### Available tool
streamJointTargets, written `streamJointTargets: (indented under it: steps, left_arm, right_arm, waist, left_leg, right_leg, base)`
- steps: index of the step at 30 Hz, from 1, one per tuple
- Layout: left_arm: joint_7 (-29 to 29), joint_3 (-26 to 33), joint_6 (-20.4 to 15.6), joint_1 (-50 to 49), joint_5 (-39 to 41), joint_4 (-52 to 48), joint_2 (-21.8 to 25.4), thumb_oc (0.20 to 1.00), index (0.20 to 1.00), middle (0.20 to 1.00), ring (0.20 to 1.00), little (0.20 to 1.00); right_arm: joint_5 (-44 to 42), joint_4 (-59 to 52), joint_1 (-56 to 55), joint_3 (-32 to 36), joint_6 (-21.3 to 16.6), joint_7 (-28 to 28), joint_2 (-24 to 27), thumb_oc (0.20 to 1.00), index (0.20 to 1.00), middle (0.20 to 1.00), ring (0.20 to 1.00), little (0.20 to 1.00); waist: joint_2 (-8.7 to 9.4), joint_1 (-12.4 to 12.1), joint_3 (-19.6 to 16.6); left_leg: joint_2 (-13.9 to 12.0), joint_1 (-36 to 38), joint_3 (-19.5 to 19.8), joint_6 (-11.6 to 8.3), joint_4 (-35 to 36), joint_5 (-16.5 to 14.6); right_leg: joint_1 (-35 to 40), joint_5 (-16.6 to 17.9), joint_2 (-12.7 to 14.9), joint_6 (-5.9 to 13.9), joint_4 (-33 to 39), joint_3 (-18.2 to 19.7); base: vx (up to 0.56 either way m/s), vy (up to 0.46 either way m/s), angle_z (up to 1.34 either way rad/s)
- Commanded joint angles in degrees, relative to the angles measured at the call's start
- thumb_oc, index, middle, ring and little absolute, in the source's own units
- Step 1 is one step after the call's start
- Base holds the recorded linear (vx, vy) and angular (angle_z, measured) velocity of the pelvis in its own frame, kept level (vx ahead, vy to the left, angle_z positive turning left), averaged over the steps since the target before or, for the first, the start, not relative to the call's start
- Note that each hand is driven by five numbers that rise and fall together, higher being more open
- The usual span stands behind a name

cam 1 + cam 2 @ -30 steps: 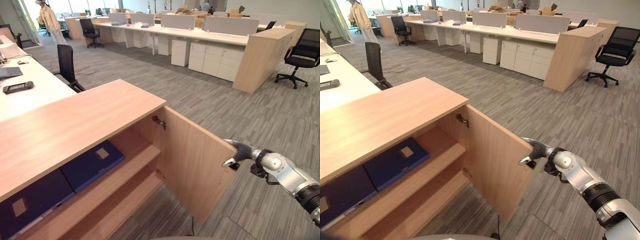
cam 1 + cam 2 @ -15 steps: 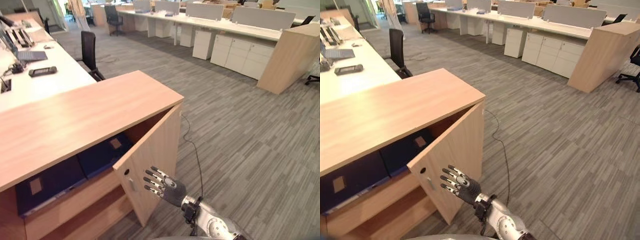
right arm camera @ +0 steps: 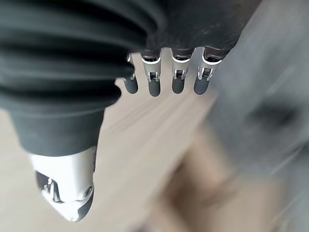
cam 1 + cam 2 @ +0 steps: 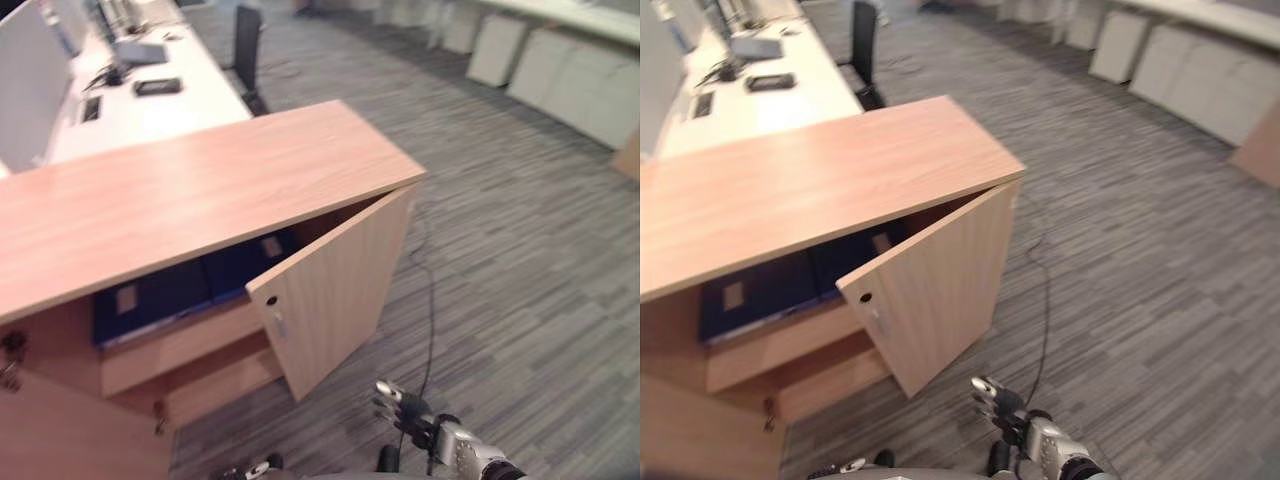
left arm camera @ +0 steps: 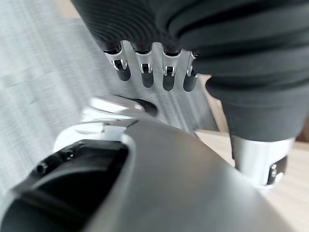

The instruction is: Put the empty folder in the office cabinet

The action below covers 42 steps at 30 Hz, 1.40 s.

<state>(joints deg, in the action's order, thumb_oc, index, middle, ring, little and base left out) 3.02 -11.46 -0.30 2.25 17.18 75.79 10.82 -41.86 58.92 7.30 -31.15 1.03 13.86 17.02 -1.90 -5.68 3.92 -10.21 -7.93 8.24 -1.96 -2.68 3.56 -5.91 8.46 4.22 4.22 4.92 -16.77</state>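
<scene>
- The cabinet's (image 4: 210, 185) interior was largely hidden: its top overhung the shelves and the half-closed door (image 4: 335, 285) covered the part nearest the hinge side.
- The lower shelf (image 4: 215, 375) lay in shadow, and what it held could not be made out.
- On the upper shelf, under the cabinet's top, lay two dark blue folders (image 4: 185, 290) flat and side by side, each with a pale label; their rear parts were out of sight, and whether they were empty could not be told.
- The door stood ajar, its free edge swung out from the cabinet front, a small round lock near that edge.
- The right hand (image 4: 400, 403) was below the door's free edge, apart from it, over the grey carpet (image 4: 520, 260); its fingers were straight and spread, holding nothing.
- The left hand (image 5: 154, 72) showed in its wrist view with fingers extended in a row, nothing between them.
- Beyond the cabinet, a white desk (image 4: 150, 110) carried a dark device (image 4: 158, 86).
</scene>
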Motion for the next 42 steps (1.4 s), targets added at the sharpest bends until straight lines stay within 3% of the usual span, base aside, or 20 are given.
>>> streamJointTargets:
  steps: [1,2,3,5,10,16,17,21,22,23,24,25,26,27,28,31,35,38,41,42]
  left_arm:
    - [-2.01,0.38,-0.37,1.03,0.0,1.98,-1.78,1.0,1.0,1.0,1.0,1.0]
    - [-2.26,0.59,-0.39,1.07,-0.47,2.26,-1.93,1.0,1.0,1.0,1.0,1.0]
    - [-2.67,1.27,-0.22,0.87,-1.7,3.68,-2.66,1.0,1.0,1.0,1.0,1.0]
    - [-2.5,1.87,0.34,0.19,-3.91,4.52,-3.45,1.0,1.0,1.0,1.0,1.0]
    - [-1.19,1.11,0.32,-1.11,-6.14,3.55,-3.55,1.0,1.0,1.0,1.0,1.0]
    - [0.14,-0.19,0.09,-0.9,-8.05,2.88,-3.71,1.0,1.0,1.0,1.0,1.0]
    - [0.15,-0.23,0.09,-0.91,-8.06,2.87,-3.71,1.0,1.0,1.0,1.0,1.0]
    - [1.11,-4.72,-0.64,-0.05,-12.69,1.74,-4.22,1.0,1.0,1.0,1.0,1.0]
    - [1.39,-5.75,-0.87,0.15,-13.08,1.42,-4.21,1.0,1.0,1.0,1.0,1.0]
    - [1.08,-6.58,-1.12,0.7,-13.17,1.41,-3.56,1.0,1.0,1.0,1.0,1.0]
    - [0.73,-7.12,-1.32,0.81,-13.08,1.74,-3.5,1.0,1.0,1.0,1.0,1.0]
    - [0.71,-7.05,-1.37,0.86,-13.08,1.8,-3.54,1.0,1.0,1.0,1.0,1.0]
    - [0.68,-6.99,-1.64,1.06,-12.78,2.15,-3.47,1.0,1.0,1.0,1.0,1.0]
    - [0.61,-6.14,-1.75,0.81,-12.17,3.01,-2.76,1.0,1.0,1.0,1.0,1.0]
    - [0.61,-6.13,-1.75,0.85,-12.17,3.02,-2.76,1.0,1.0,1.0,1.0,1.0]
    - [-0.1,-4.57,-2.08,0.63,-11.1,3.86,-1.31,1.0,1.0,1.0,1.0,1.0]
    - [-1.56,-0.66,-2.79,-0.09,-9.85,2.4,1.89,1.0,1.0,1.0,1.0,1.0]
    - [-2.33,1.14,-3.32,0.22,-9.18,0.41,4.07,1.0,1.0,1.0,1.0,1.0]
    - [-4.78,1.84,-3.96,2.72,-11.17,-3.18,8.41,1.0,1.0,1.0,1.0,1.0]
    - [-5.86,1.67,-3.93,4.06,-13.13,-9.65,11.54,1.0,1.0,1.0,1.0,1.0]
  right_arm:
    - [16.16,7.93,1.85,5.32,-2.42,-6.22,-6.43,1.0,1.0,1.0,1.0,1.0]
    - [17.75,10.14,1.83,7.0,-2.0,-7.15,-6.51,1.0,1.0,1.0,1.0,1.0]
    - [21.74,13.87,1.11,10.98,-1.77,-8.98,-5.65,1.0,1.0,1.0,1.0,1.0]
    - [26.82,16.92,-0.46,13.55,-0.87,-10.57,-4.57,1.0,1.0,1.0,1.0,1.0]
    - [33.92,18.23,-2.27,12.96,0.06,-10.49,-3.8,1.0,1.0,1.0,1.0,1.0]
    - [34.22,18.66,-2.56,16.53,0.79,-11.09,-3.24,1.0,1.0,1.0,1.0,1.0]
    - [34.21,18.62,-2.59,16.56,0.81,-11.09,-3.23,1.0,1.0,1.0,1.0,1.0]
    - [33.8,18.87,-3.72,18.86,0.77,-10.56,-2.88,1.0,1.0,1.0,1.0,1.0]
    - [33.87,18.72,-3.96,19.27,0.78,-10.42,-2.6,1.0,1.0,1.0,1.0,1.0]
    - [32.72,18.45,-3.65,19.75,0.46,-10.54,-2.4,1.0,1.0,1.0,1.0,1.0]
    - [31.76,18.5,-3.19,19.76,0.24,-10.6,-2.53,1.0,1.0,1.0,1.0,1.0]
    - [31.7,18.56,-3.11,19.69,0.21,-10.6,-2.51,1.0,1.0,1.0,1.0,1.0]
    - [30.66,18.68,-2.6,19.77,-0.04,-10.77,-2.47,1.0,1.0,1.0,1.0,1.0]
    - [28.24,19.04,-2.06,19.85,-0.47,-11.01,-2.64,1.0,1.0,1.0,1.0,1.0]
    - [28.24,19.05,-2.02,19.85,-0.47,-11.01,-2.64,1.0,1.0,1.0,1.0,1.0]
    - [25.58,19.28,-2.03,19.79,-0.85,-11.08,-3.11,1.0,1.0,1.0,1.0,1.0]
    - [24.64,20.05,-3.16,20.77,-1.7,-11.11,-2.88,1.0,1.0,1.0,1.0,1.0]
    - [24.4,20.65,-3.94,21.41,-2.05,-11.36,-2.34,1.0,1.0,1.0,1.0,1.0]
    - [22.68,20.77,-4.72,22.94,-2.63,-12.03,-1.67,1.0,1.0,1.0,1.0,1.0]
    - [22.23,20.7,-5.31,23.82,-2.8,-12.05,-1.16,1.0,1.0,1.0,1.0,1.0]
  waist:
    - [5.09,0.93,-0.65]
    - [4.77,1.02,-0.74]
    - [3.11,2.08,-1.69]
    - [1.03,2.89,-3.29]
    - [0.21,2.22,-4.77]
    - [-0.02,0.89,-5.88]
    - [0.03,0.99,-5.84]
    - [0.02,0.92,-6.34]
    - [-0.12,1.39,-6.06]
    - [-0.82,3.31,-5.35]
    - [-1.28,4.59,-5.07]
    - [-1.35,4.18,-5.17]
    - [-1.96,4.95,-4.89]
    - [-2.29,5.89,-3.75]
    - [-2.29,5.81,-3.9]
    - [-1.79,6.8,-2.6]
    - [-0.97,6.04,-4.04]
    - [-0.95,5.59,-5.03]
    - [-0.67,5.5,-5.75]
    - [-0.49,5.3,-6.17]
  left_leg:
    - [-1.63,0.5,-19.3,-5.55,0.23,1.47]
    - [-2.0,1.1,-21.13,-5.64,-0.13,1.15]
    - [-3.12,4.07,-26.11,-6.61,1.32,0.15]
    - [-3.98,7.01,-31.3,-7.65,4.77,1.7]
    - [-2.5,7.35,-29.19,-7.3,6.72,1.88]
    - [4.63,6.59,-23.66,-3.49,7.09,-1.68]
    - [4.78,6.61,-23.54,-3.39,7.08,-1.71]
    - [10.94,7.05,-18.84,-1.14,7.11,-4.12]
    - [12.48,7.27,-17.07,-0.74,7.17,-4.41]
    - [13.86,7.99,-14.14,0.1,7.5,-4.84]
    - [13.95,8.32,-12.87,0.31,7.68,-5.06]
    - [13.72,8.2,-13.29,0.2,7.68,-5.15]
    - [13.6,7.69,-12.81,0.56,7.68,-4.04]
    - [13.96,8.35,-10.32,0.94,7.68,-3.65]
    - [13.96,8.12,-10.41,0.96,7.68,-3.55]
    - [14.82,8.93,-7.07,1.6,7.68,-3.4]
    - [14.78,9.1,-6.29,1.52,7.68,-3.7]
    - [13.94,9.32,-6.55,1.05,7.68,-3.76]
    - [12.7,9.56,-6.87,0.31,7.68,-3.8]
    - [12.19,9.81,-6.94,0.06,7.68,-3.95]
  right_leg:
    - [3.93,-7.48,2.14,3.02,0.08,-5.71]
    - [4.35,-7.35,2.58,3.07,0.08,-7.02]
    - [5.84,-7.89,3.61,3.81,0.08,-10.32]
    - [6.96,-7.3,5.43,4.0,0.01,-14.96]
    - [8.07,-6.08,7.66,4.82,-0.1,-17.24]
    - [10.36,-3.13,14.78,6.99,-2.02,-21.1]
    - [10.43,-3.14,14.95,7.1,-2.12,-21.22]
    - [12.98,0.13,22.54,9.4,-6.75,-25.38]
    - [13.15,2.78,24.8,9.95,-8.86,-24.74]
    - [12.09,3.82,26.59,9.3,-11.74,-19.52]
    - [10.29,1.47,24.98,7.96,-12.58,-13.83]
    - [9.49,1.0,24.94,7.73,-13.26,-13.14]
    - [6.82,-2.14,21.95,5.27,-12.54,-7.72]
    - [3.24,-5.44,15.87,4.66,-11.06,1.41]
    - [3.02,-5.26,15.84,4.64,-10.95,1.49]
    - [1.52,-6.31,9.43,4.91,-8.87,8.92]
    - [4.41,-5.48,5.69,4.98,-2.62,8.65]
    - [5.41,-5.3,4.68,4.88,-0.57,8.45]
    - [6.15,-6.04,3.77,4.77,0.08,8.35]
    - [6.8,-6.47,3.44,4.67,0.08,8.14]
  base:
    - [-0.14,0.024,2.45]
    - [-0.02,0.093,2.66]
    - [0.01,0.146,2.18]
    - [0.03,0.224,1.49]
    - [0.03,0.138,0.91]
    - [0.04,0.233,0.43]
    - [0.03,0.157,0.45]
    - [0.08,0.279,0.68]
    - [0.08,0.246,1.42]
    - [0.06,0.22,1.55]
    - [0.03,0.138,1.56]
    - [-0.04,0.092,1.26]
    - [0.04,0.063,0.88]
    - [0.04,0.073,0.37]
    - [0.11,-0.005,0.13]
    - [0.06,-0.065,0.46]
    - [0.07,-0.119,0.7]
    - [0.09,-0.072,-0.12]
    - [0.08,-0.097,-0.02]
    - [0.07,-0.1,-0.01]
